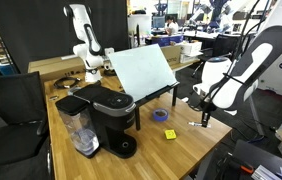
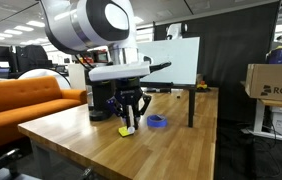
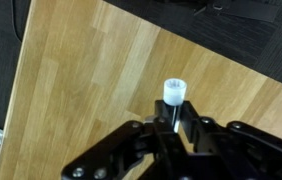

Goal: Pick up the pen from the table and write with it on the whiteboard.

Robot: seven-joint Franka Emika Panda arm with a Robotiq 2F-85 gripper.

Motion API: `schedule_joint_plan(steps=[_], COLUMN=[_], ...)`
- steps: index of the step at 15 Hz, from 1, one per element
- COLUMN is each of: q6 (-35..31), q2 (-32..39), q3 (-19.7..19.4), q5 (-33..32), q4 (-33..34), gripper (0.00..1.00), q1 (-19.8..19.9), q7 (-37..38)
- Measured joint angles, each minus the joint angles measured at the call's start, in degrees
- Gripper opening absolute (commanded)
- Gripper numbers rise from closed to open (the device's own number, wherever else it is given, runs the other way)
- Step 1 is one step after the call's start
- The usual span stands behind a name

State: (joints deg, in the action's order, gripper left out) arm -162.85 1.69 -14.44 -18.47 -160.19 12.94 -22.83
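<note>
In the wrist view my gripper (image 3: pixel 173 115) is shut on the pen (image 3: pixel 173 92), whose pale end sticks out past the fingertips over the light-wood table (image 3: pixel 91 70). In both exterior views the gripper (image 1: pixel 206 115) (image 2: pixel 129 120) hangs low over the table (image 1: pixel 186 152) (image 2: pixel 141 160), near its edge and next to a yellow square note (image 1: pixel 170 134) (image 2: pixel 127 131). The tilted whiteboard (image 1: pixel 146 70) (image 2: pixel 173 60) stands on its thin black stand farther in on the table, apart from the gripper.
A blue tape roll (image 1: pixel 160 115) (image 2: pixel 157 122) lies between the gripper and the whiteboard stand. A black coffee maker (image 1: pixel 106 115) stands beside the whiteboard. A second white robot arm (image 1: pixel 86 40) is behind the table. An orange sofa (image 2: pixel 21 100) and a cardboard box (image 2: pixel 276 82) flank it.
</note>
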Motion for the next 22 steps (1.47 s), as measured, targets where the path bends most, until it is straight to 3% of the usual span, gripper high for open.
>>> schedule_joint_plan(steps=[5, 11, 12, 13, 19, 22], q6=[-8.2, -14.9, -15.5, -15.9, -16.6, -16.3], q2=[8.2, 15.8, 16.8, 17.6, 18.5, 17.4], q3=[-2.9, -3.8, -3.7, -3.4, 0.9, 2.3], q5=[-1.7, 1.5, 2.3, 3.0, 6.8, 7.0], q4=[1.0, 4.3, 5.1, 5.8, 9.2, 9.6], gripper=[0.05, 0.05, 0.45, 0.46, 0.88, 1.0], q1=[0.9, 1.1, 1.1, 1.1, 2.0, 1.9], q7=[3.1, 3.8, 3.8, 3.9, 5.5, 6.5])
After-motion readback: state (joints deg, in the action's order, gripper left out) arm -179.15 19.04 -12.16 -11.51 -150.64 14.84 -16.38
